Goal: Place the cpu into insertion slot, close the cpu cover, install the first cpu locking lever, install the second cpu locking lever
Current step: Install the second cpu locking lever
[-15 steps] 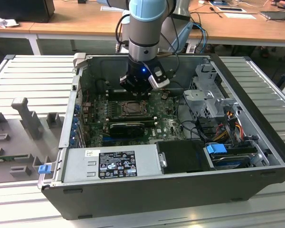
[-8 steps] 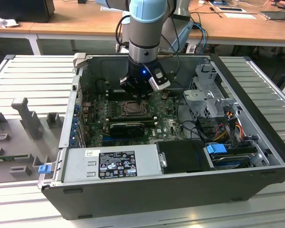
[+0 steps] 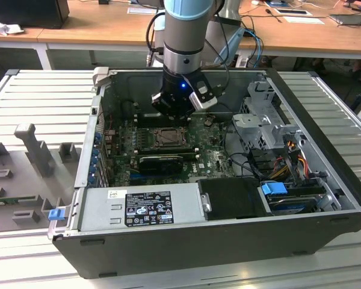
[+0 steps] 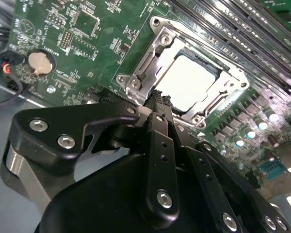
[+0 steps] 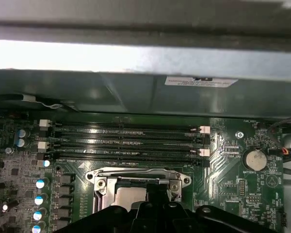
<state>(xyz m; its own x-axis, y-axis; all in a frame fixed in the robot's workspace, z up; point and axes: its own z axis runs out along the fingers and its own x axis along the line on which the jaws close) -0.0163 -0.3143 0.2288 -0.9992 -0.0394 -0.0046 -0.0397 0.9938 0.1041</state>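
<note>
The claw (image 4: 157, 99), fingers drawn narrow and holding nothing, touches the cover (image 4: 148, 60) rim at the slot (image 3: 167, 138). The chip (image 4: 191, 77) lies seated inside, cover down. Press squarely on the frame edge, avoiding the memory slots (image 5: 128, 143).

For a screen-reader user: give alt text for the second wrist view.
A black gripper hangs over the edge of a metal cpu cover closed around a pale cpu on a green motherboard, with a coin battery nearby.

Lab or workshop, opened computer case (image 3: 228, 235) on slatted metal bench (image 3: 42, 96), wooden desks (image 3: 108, 27) behind
</note>
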